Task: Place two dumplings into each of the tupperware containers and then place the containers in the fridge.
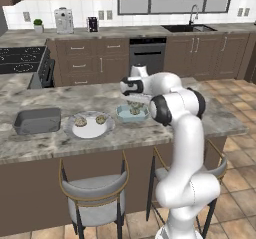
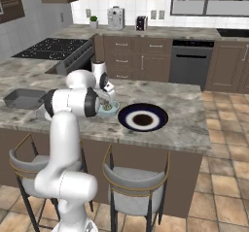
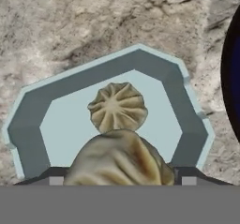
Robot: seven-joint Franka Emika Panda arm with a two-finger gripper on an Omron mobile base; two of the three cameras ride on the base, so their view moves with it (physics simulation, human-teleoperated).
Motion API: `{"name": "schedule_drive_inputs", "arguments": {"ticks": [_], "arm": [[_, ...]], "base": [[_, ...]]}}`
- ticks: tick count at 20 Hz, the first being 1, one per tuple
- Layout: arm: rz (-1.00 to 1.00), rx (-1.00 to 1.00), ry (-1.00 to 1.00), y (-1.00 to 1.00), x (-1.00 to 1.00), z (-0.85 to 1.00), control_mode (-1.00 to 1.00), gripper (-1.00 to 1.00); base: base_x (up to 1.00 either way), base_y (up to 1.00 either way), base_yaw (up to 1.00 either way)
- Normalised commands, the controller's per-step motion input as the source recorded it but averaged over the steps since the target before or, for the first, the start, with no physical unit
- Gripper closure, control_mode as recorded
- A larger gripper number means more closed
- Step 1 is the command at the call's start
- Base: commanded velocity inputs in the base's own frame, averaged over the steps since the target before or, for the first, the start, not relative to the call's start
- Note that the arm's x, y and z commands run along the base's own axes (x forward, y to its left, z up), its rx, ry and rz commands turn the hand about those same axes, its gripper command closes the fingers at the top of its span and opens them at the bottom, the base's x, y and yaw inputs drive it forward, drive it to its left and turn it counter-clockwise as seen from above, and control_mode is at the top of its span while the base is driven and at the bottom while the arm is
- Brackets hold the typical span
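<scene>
Holding a dumpling [image 3: 123,160] clamped between the fingers [image 3: 56,180] directly above the light blue tupperware container [image 1: 133,114] on the worktop [image 1: 220,120], one dumpling [image 3: 117,107] already lying inside; advising lowering slightly and releasing beside it, not atop.

Both base views are evenly and softly lit, with no strong light source to pick out and no glare on the marble desk [image 1: 45,148] or the white arm [image 1: 187,153]. Shadows are faint: the stools [image 1: 95,195] sit in the dimmer space under the desk's near edge. The rendering is low in detail, with soft edges and slightly blurred textures. In the hand view the close dumpling [image 3: 123,160] is coarse and smeared, and the light blue tub [image 3: 28,124] has blocky corners.
</scene>
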Motion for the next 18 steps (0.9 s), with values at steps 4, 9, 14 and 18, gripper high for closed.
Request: {"name": "schedule_drive_inputs", "arguments": {"ticks": [4, 9, 14, 18], "arm": [[0.0, -0.02, 0.06, 0.11, 0.24, -0.58, -1.0, 1.0], [0.0, 0.0, 0.0, 0.12, 0.48, -0.34, -1.0, 1.0], [0.0, 0.0, -0.02, 0.18, 0.22, -0.16, -1.0, -1.0], [0.0, 0.0, -0.12, 0.09, -0.46, 0.0, -1.0, -1.0]], "base": [[0.0, 0.0, 0.0], [0.0, 0.0, 0.0], [0.0, 0.0, 0.0], [0.0, 0.0, 0.0]]}}
